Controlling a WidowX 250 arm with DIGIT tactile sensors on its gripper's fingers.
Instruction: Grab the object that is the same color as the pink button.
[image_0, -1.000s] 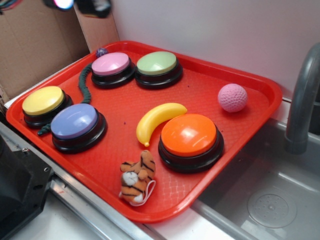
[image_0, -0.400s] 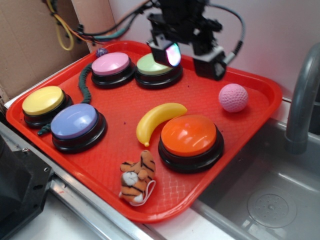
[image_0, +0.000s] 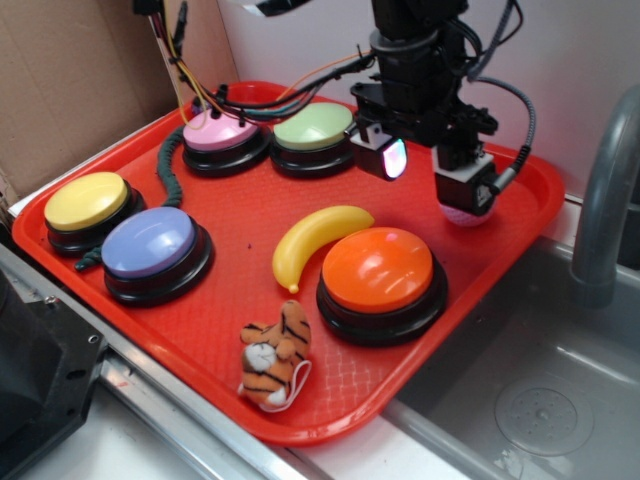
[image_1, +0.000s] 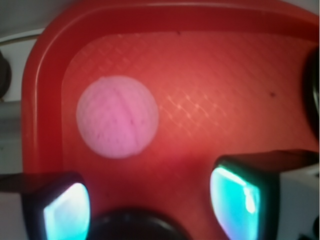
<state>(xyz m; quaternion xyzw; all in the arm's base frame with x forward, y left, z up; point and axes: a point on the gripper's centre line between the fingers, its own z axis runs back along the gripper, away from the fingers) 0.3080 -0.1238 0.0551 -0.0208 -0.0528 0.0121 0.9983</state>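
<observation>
Place: red tray (image_0: 250, 215) is sitting on a counter, with a gray sink (image_0: 530, 390) at one side, brown cardboard (image_0: 70, 90) behind it and a white wall (image_0: 560, 60) at the back.
Claw: gripper (image_0: 432, 172) is hanging over the far corner of the tray, and its two fingers (image_0: 385, 155) are standing wide apart with nothing between them.
Finger pads: they are glowing blue-green in the wrist view, one at each bottom corner (image_1: 65, 212).
Pink ball: it (image_0: 465, 216) is sitting on the tray near the far corner, mostly hiding behind one finger in the outside view.
Pink ball from above: it (image_1: 117, 116) is looking round and bumpy, lying close to the tray's curved rim (image_1: 42, 75), ahead of the fingers and more toward the left one, not touching them.
Pink button (image_0: 220, 133): it is sitting at the back of the tray, well apart from the ball, with wires (image_0: 200, 90) hanging over it.
Green button (image_0: 312, 130): it is sitting just beside the pink one.
Yellow button (image_0: 87, 203): it is sitting near the tray's left edge.
Purple-blue button (image_0: 150, 245): it is sitting just beside the yellow one.
Orange button (image_0: 378, 272): it is the biggest, sitting in front of the claw.
Banana (image_0: 315, 240): it is lying just beside the orange button.
Toy tiger (image_0: 275, 355): it is lying near the tray's front edge.
Green cord (image_0: 168, 170): it is curving between the buttons.
</observation>
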